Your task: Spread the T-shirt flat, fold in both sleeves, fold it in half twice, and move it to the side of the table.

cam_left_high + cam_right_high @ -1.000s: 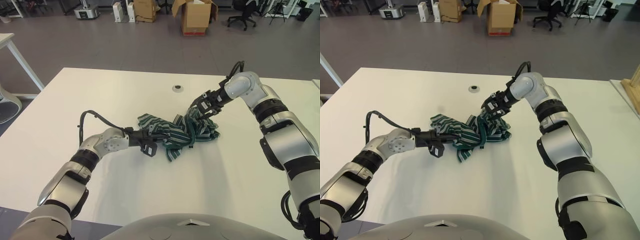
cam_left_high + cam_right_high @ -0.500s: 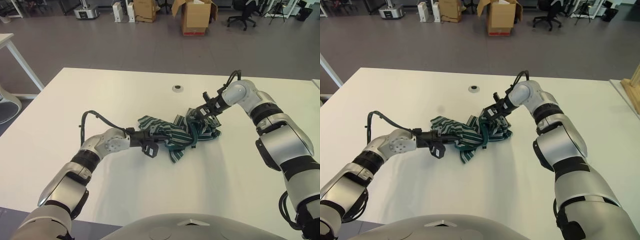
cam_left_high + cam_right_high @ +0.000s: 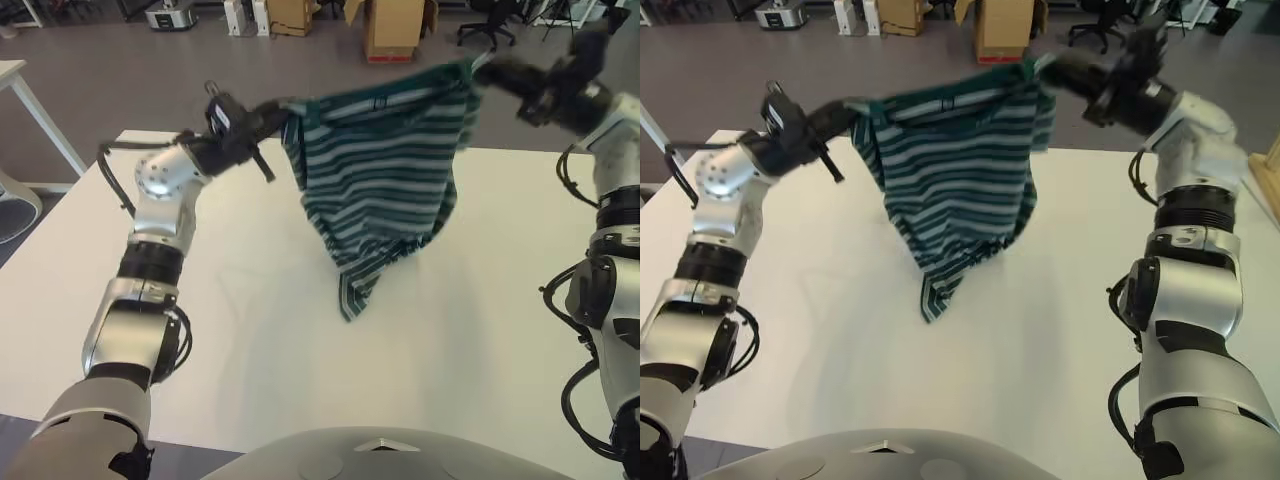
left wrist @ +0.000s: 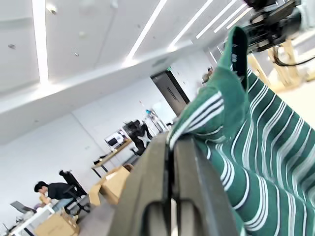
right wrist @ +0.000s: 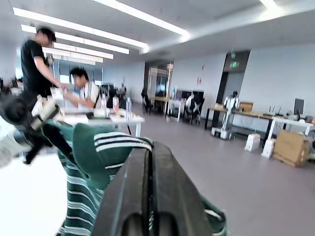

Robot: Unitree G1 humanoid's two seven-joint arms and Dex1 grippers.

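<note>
Green-and-white striped T-shirt hung above the middle of the white table. Left gripper was clamped on its left shoulder, right gripper on its right. Likely stretched taut for laying flat.

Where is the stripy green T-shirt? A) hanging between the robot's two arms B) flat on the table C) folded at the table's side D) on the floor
A: the T-shirt hangs from the left tool and the right tool, both shut on its top, above the table.
</note>
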